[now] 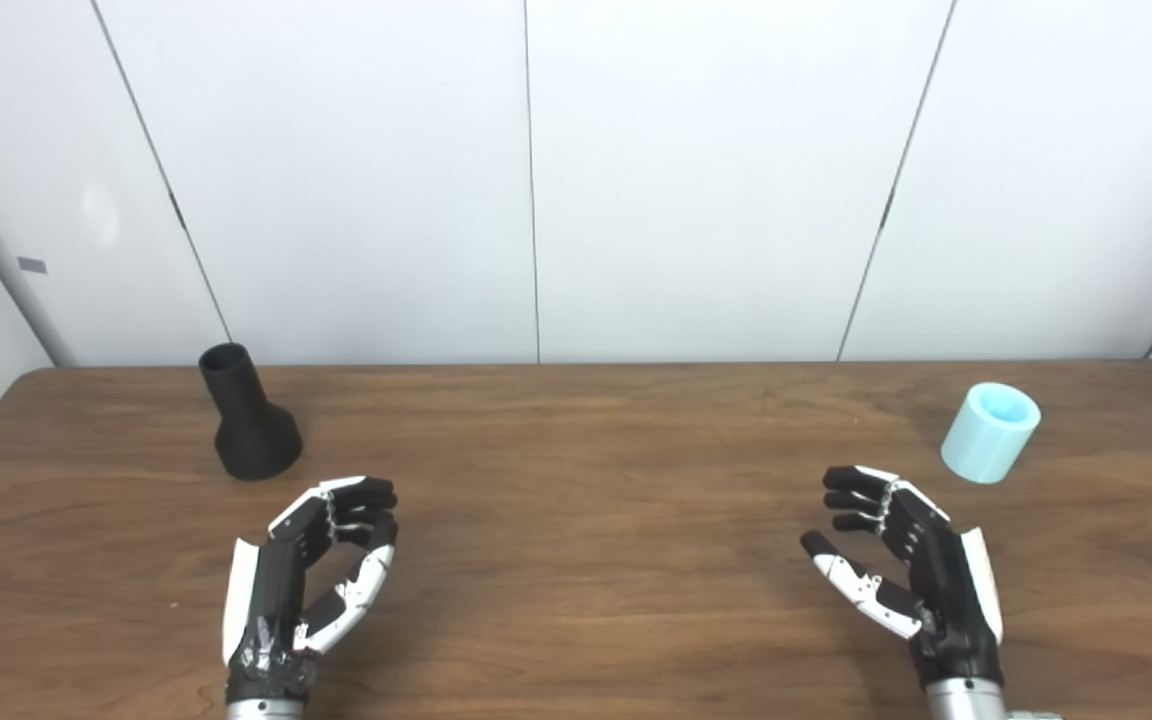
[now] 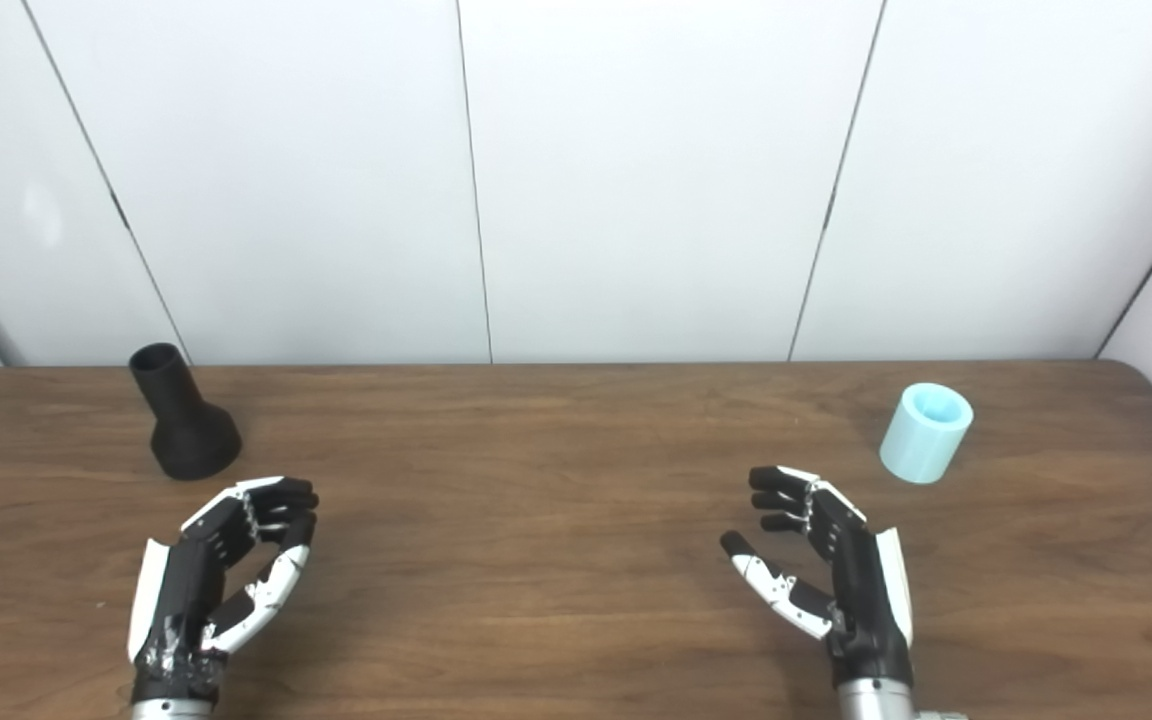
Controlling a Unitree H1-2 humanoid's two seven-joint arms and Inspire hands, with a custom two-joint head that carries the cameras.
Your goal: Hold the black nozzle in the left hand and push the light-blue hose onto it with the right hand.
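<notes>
Now the black nozzle (image 1: 248, 420) stands upright on the wooden table (image 1: 576, 560), at the far left part of it, near the back edge. Its wide base rests on the wood and its narrow round mouth points up, leaning a little toward the left. Nothing touches it.

On the other side, the light-blue hose (image 1: 989, 432) is a short, thick tube piece. It stands on its end at the far right of the table, with the open mouth upward and a little tilted to the right. It is well apart from the nozzle, and nothing touches it either.

Closer to the camera, the left hand (image 1: 321, 560) is above the table, just in front of the nozzle and slightly to the right of it, but apart from it. Its palm faces inward, the fingers are curved and spread from the thumb, and it holds nothing.

Also the right hand (image 1: 901, 560) is above the table, in front of the hose and to its left, near but not touching. Its fingers are bent loosely with a clear gap to the thumb, and it is empty too. Both hands face each other across the middle of the table.

Behind the table is a white wall (image 1: 696, 180) made of panels with thin dark seams.
</notes>
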